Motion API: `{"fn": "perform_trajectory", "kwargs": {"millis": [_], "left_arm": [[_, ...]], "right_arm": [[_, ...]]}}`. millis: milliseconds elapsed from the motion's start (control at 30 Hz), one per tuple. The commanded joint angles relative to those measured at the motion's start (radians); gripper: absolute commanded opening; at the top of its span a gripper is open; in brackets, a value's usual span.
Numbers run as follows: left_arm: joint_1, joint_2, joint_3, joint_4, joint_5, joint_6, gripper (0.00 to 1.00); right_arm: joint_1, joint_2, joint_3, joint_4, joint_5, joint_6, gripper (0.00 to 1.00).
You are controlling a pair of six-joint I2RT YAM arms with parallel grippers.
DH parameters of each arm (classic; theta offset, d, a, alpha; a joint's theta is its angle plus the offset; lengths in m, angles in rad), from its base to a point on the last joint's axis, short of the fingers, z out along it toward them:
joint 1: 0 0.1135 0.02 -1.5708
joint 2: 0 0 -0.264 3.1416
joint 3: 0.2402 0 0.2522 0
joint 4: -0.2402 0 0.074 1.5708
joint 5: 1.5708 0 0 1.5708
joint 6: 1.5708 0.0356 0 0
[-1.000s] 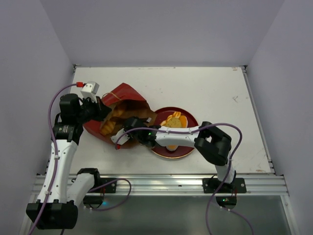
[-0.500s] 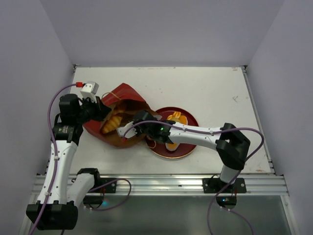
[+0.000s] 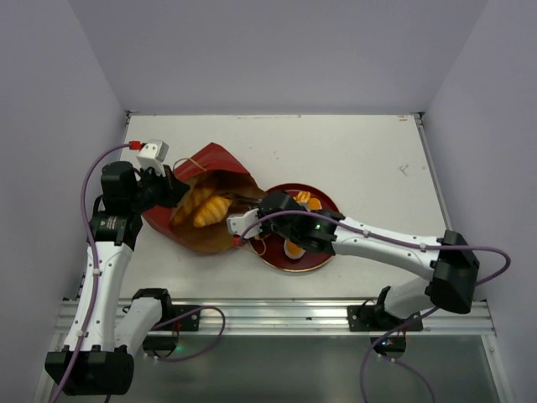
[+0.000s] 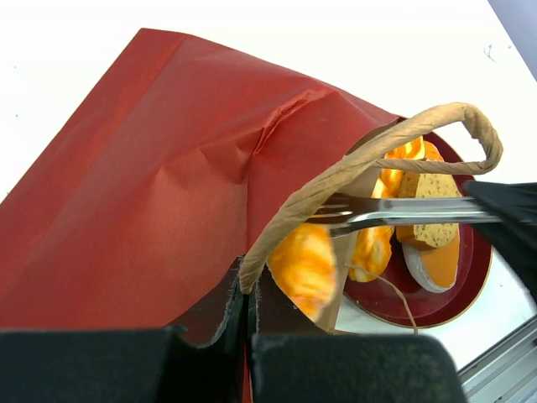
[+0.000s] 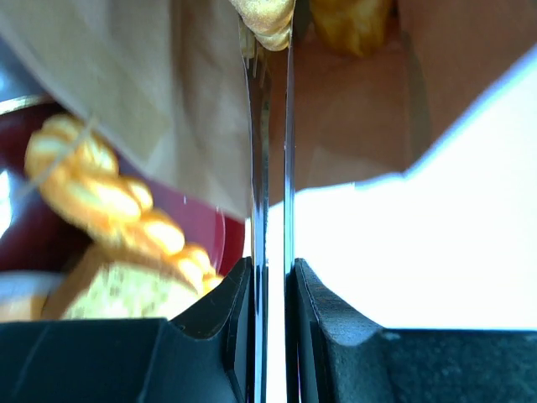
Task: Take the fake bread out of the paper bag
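Bread (image 3: pixel 208 210): at least two long loaves are left inside the paper bag (image 3: pixel 214 159), left of centre. They lie with the long axis from near left to far right, ends toward the mouth. Several pieces (image 3: pixel 300 201) are laid on the plate (image 4: pixel 382 294) just right of the bag, so the task is judged partly done. The bag's rim is clamped by the left gripper (image 4: pixel 249 294); metal tongs (image 4: pixel 403 211) in the right gripper (image 5: pixel 270 281) are set narrow, tips at a loaf, and a pinch cannot be told.

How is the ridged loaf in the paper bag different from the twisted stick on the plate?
The ridged loaf lies inside the open mouth of the paper bag; the twisted stick lies out on the red plate. The loaf is plump with cross ridges; the stick is slimmer and braided. The tongs in the right gripper reach into the bag toward the loaf, not the stick. Both are golden-orange toy breads.
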Motion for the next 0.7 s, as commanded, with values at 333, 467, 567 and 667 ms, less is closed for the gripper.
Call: {"fn": "perform_trajectory", "kwargs": {"millis": [333,467,567,667], "left_arm": [[0.008,0.011,0.056,-0.003,-0.066,0.013,0.00],[0.008,0.017,0.070,-0.006,-0.095,0.001,0.00],[0.008,0.022,0.082,-0.006,-0.123,-0.008,0.00],[0.008,0.026,0.093,-0.008,-0.170,-0.016,0.00]], "right_arm": [[-0.037,-0.373,-0.004,-0.399,-0.077,0.159,0.00],[-0.117,-0.465,-0.018,-0.477,-0.117,0.151,0.00],[-0.189,-0.544,-0.056,-0.517,-0.121,0.142,0.00],[-0.258,-0.614,-0.088,-0.555,-0.129,0.142,0.00]]}}
